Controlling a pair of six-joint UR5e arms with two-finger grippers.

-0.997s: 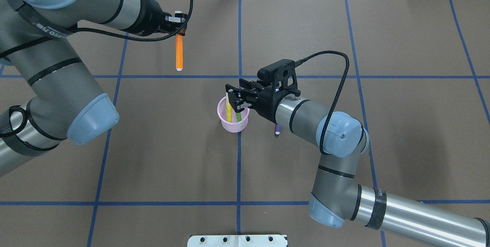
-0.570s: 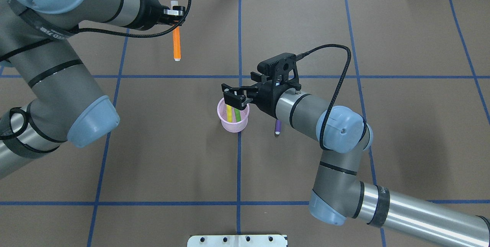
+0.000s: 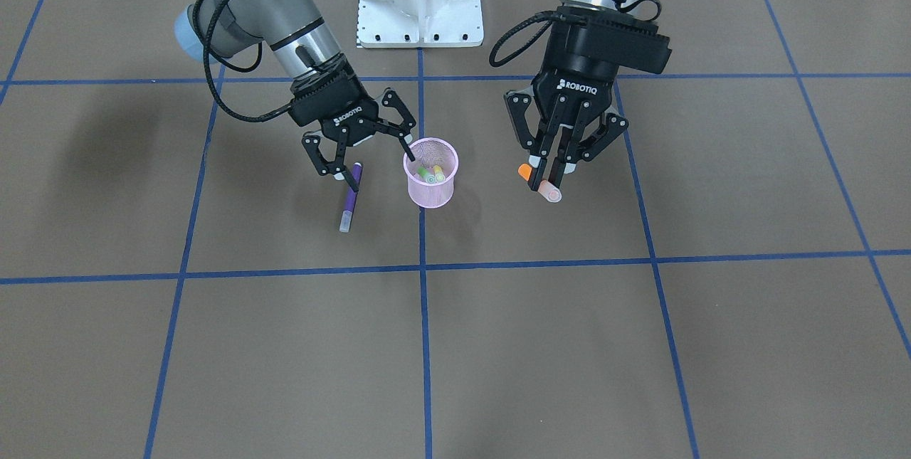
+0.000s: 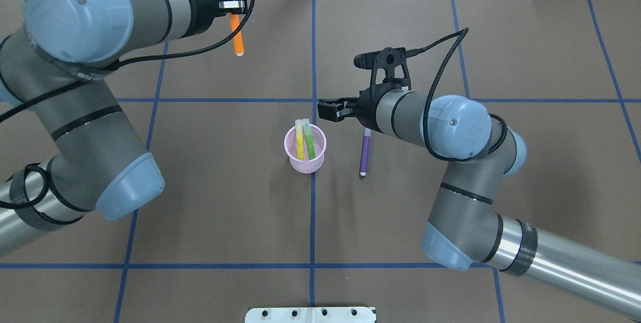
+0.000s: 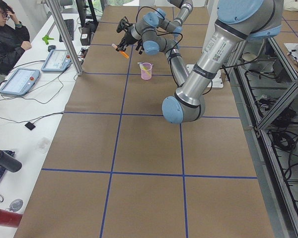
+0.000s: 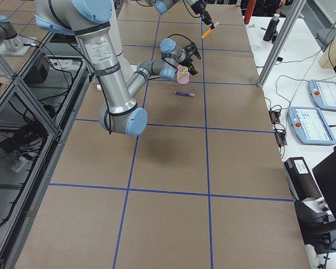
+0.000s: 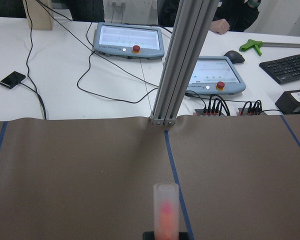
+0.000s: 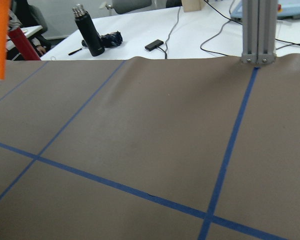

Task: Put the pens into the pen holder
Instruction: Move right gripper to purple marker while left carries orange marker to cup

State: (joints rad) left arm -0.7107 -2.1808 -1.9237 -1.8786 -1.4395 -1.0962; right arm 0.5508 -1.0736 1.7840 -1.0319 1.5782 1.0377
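Roughly halfway. Slim yellow pen [image 4: 299, 140] and slim green pen [image 4: 309, 143] are sitting in small pink wire-mesh cup [image 4: 306, 165] mid brown paper-covered bench [image 4: 225, 203], caps up, leaning on far rim.

Two to go:
- Slim orange pen [image 4: 235, 32] is hanging pinched in left end effector [image 4: 231, 5], far-left of cup. Axis steeply tilted, pale cap up, orange end pointing down.
- Slim purple pen [image 4: 365, 152] is lying flat just right of cup, axis running near-far, cap looking far.

Right end effector [image 3: 374, 166] is hovering around there, jaws gaping wide, gripping nothing.
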